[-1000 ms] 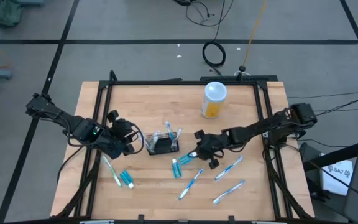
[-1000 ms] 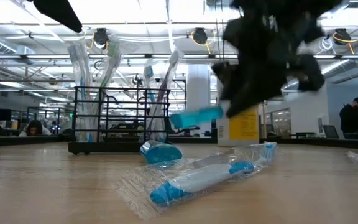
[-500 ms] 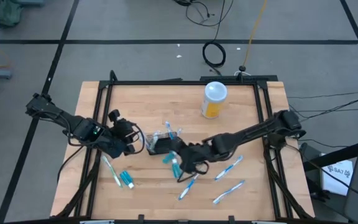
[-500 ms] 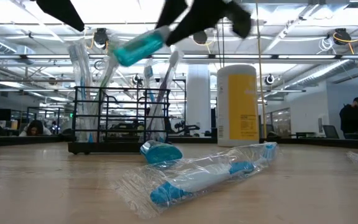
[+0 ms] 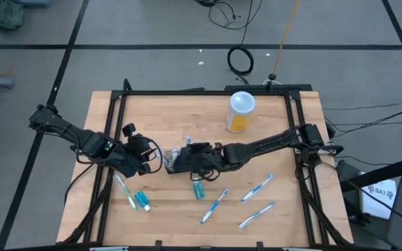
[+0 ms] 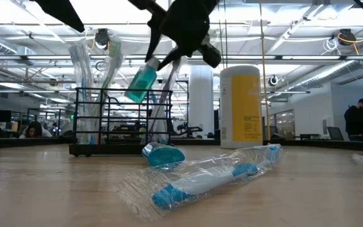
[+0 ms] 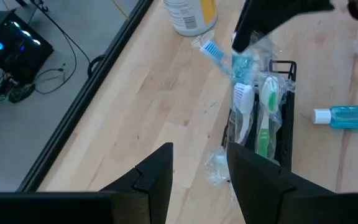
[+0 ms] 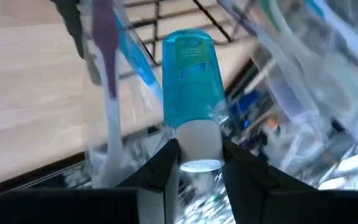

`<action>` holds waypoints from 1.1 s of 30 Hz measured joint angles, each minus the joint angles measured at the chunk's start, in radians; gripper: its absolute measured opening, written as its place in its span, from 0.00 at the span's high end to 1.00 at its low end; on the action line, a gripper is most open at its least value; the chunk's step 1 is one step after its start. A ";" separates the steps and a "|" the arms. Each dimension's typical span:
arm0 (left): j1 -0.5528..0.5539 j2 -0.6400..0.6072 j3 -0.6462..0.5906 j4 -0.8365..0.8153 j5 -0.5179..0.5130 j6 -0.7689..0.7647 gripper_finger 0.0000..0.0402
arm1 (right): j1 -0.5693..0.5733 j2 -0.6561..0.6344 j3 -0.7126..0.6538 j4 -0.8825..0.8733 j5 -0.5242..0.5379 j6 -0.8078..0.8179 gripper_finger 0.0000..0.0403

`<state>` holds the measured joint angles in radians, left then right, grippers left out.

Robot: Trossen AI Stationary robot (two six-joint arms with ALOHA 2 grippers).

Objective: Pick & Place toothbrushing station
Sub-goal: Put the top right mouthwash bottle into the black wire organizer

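Observation:
The black wire basket [image 5: 176,165] stands at the table's middle with several wrapped toothbrushes [image 6: 80,69] upright in it. My right gripper [image 5: 189,155] hangs over the basket, shut on a teal tube [image 6: 141,81] with a white cap. My left gripper [image 5: 147,159] is open at the basket's left end [image 7: 229,146]; whether it touches the basket I cannot tell. A second teal tube [image 5: 198,188] lies just in front of the basket, and a third [image 5: 142,201] lies at the front left beside a toothbrush [image 5: 124,192]. My right gripper pinches the tube's white cap [image 8: 199,146] between its two fingers [image 8: 166,163]. The fingers come from above and the table's right, slanting down. The tube is lifted clear and hangs tilted, its bottom end [image 6: 134,94] lowest, over the basket's top among the toothbrush heads.
A yellow bottle with a white lid [image 5: 240,111] stands at the back right of the basket. Three wrapped toothbrushes [image 5: 215,206] [image 5: 257,188] [image 5: 257,215] lie on the table's front right. A black frame rail [image 5: 299,125] runs round the table.
My right gripper has lifted the teal tube off the table and carried it toward the table's left and far side, from right of the basket to over it. The tube has tipped from nearly level to steeply slanted, bottom end down.

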<state>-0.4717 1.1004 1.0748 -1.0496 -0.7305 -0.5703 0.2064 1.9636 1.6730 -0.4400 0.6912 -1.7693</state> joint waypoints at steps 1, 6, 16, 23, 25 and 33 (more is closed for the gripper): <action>0.000 0.000 0.000 0.000 0.000 -0.002 0.60 | -0.005 0.000 0.000 -0.011 -0.021 -0.017 0.77; 0.000 0.000 0.000 0.001 0.000 -0.005 0.60 | -0.010 0.000 -0.001 -0.019 -0.102 -0.056 0.77; 0.000 0.000 0.000 0.003 -0.004 -0.005 0.60 | -0.017 0.032 -0.002 -0.003 -0.228 -0.126 0.77; 0.000 0.000 0.000 0.003 -0.004 0.000 0.60 | -0.024 0.060 -0.002 0.015 -0.257 -0.112 0.77; 0.000 0.000 0.000 0.004 -0.004 0.006 0.60 | -0.024 0.070 -0.004 0.009 -0.250 -0.089 0.77; 0.000 0.000 0.000 0.003 -0.003 0.009 0.60 | -0.031 0.095 -0.002 0.045 -0.279 -0.162 0.76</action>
<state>-0.4721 1.1004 1.0748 -1.0462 -0.7338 -0.5617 0.1754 2.0583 1.6711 -0.3952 0.4123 -1.9317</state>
